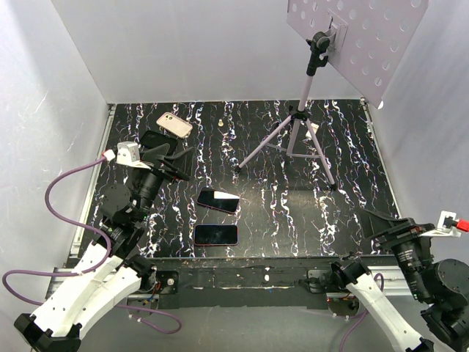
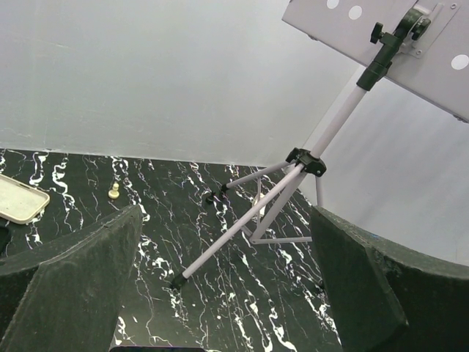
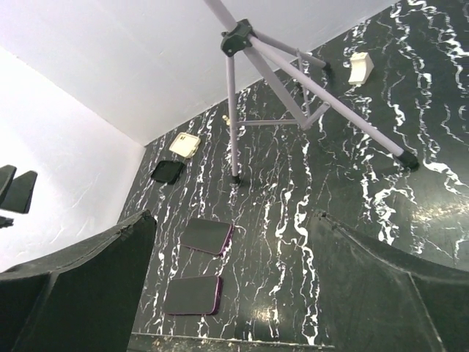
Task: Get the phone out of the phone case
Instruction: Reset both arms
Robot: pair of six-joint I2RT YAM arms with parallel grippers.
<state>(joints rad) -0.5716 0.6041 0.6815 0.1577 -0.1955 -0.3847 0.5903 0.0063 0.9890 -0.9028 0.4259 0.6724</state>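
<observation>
Two flat phones with dark screens and purple rims lie side by side on the black marbled table, one farther [image 1: 218,199] [image 3: 207,236] and one nearer [image 1: 216,235] [image 3: 193,295]. I cannot tell whether either of them is in a phone case. My left gripper [image 1: 165,157] [image 2: 227,286] hovers open and empty at the left, behind the phones, facing the tripod. High over the table's near right corner, my right gripper [image 1: 390,227] [image 3: 234,286] is open and empty too, far from both phones.
A tripod [image 1: 297,132] [image 2: 293,183] [image 3: 242,44] holding a perforated board [image 1: 359,33] stands at the back centre-right. A beige case [image 1: 174,124] [image 2: 20,198] [image 3: 185,144] and a black case [image 3: 167,171] lie at the back left. A small pale peg [image 1: 219,122] [image 2: 113,191] stands near them.
</observation>
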